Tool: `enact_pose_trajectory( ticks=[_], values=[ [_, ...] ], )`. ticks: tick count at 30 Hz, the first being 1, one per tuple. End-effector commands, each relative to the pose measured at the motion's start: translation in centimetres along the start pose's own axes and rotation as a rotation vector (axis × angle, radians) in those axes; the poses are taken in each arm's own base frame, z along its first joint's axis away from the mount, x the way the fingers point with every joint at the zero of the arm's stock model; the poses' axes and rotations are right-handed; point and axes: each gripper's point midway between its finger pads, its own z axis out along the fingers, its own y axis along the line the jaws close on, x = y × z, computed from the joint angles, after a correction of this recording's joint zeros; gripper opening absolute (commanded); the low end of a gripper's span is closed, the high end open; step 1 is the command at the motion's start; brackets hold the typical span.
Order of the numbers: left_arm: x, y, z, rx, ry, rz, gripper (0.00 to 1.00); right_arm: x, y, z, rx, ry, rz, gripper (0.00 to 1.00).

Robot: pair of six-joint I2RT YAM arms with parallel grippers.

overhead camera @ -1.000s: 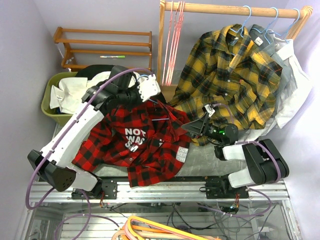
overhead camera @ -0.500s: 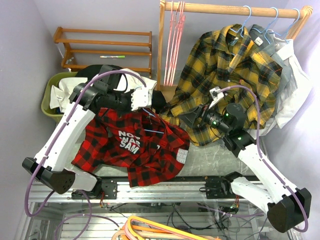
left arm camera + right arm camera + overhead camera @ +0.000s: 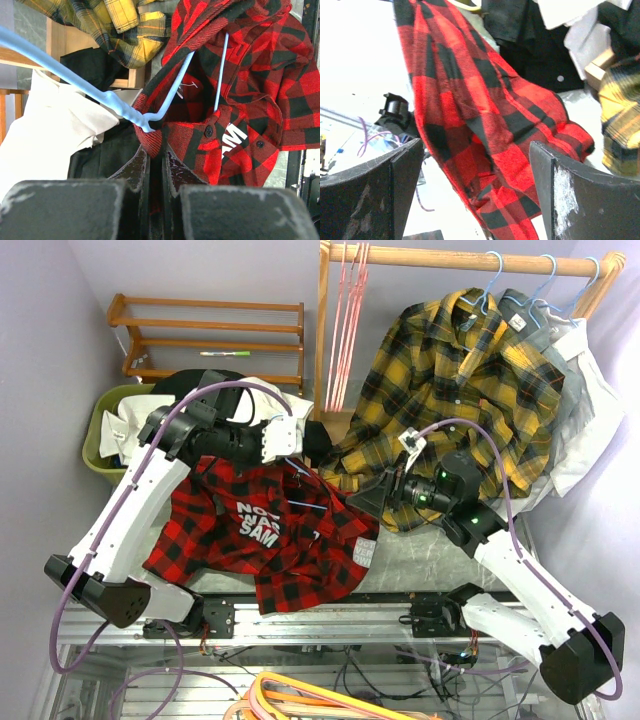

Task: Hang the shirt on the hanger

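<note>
Your left end effector (image 3: pixel 156 162) is clenched on the collar edge of the shirt (image 3: pixel 200 530), and the hanger (image 3: pixel 117 104) runs into the neck opening just above the pinch. The shirt hangs from that grip and drapes onto the surface (image 3: pixel 410 560). Your right end effector (image 3: pixel 475 192) is wide open, facing the shirt's side fold.

The shirt (image 3: pixel 262 540) lay draped on the table (image 3: pixel 430 555) between both arms, the hanger (image 3: pixel 170 95) tucked in its collar, clothes rail (image 3: pixel 430 257) behind, bin (image 3: pixel 97 430) back left.
</note>
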Motion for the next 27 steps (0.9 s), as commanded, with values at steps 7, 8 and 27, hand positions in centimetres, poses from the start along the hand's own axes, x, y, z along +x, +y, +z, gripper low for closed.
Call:
enact_pose_trajectory(
  ticks=[7,8,27],
  values=[
    [-0.9,0.1,0.0,0.006,-0.048,0.027,0.07,-2.0,5.0,1.2,-0.23,-0.056,0.002,0.88],
    [-0.9,0.1,0.1,0.008,-0.049,0.026,0.07,-1.9,5.1,1.5,-0.236,-0.052,0.002,0.87],
    [-2.0,-1.4,0.6,0.112,-0.135,0.112,0.07,-2.3,8.2,2.3,-0.485,-0.157,0.129,0.0]
  ],
)
